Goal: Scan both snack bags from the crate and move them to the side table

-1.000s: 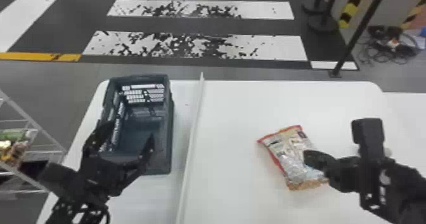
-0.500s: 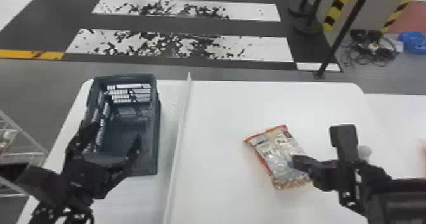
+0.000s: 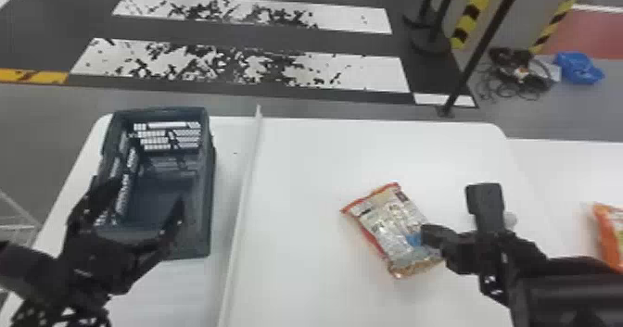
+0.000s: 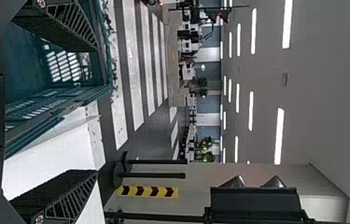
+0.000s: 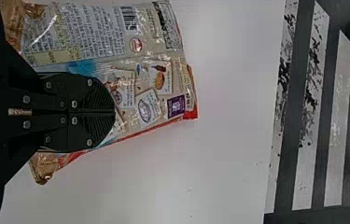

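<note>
Head view shows white table (image 3: 315, 154), striped floor (image 3: 259, 69).

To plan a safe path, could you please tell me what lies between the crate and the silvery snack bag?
The head view shows a thin white strip running along the white tabletop between the crate and the snack bag.

Left pincer (image 3: 147, 192) spread open, angled forward, right pincer (image 3: 430, 238) closed, pointing inward
</note>
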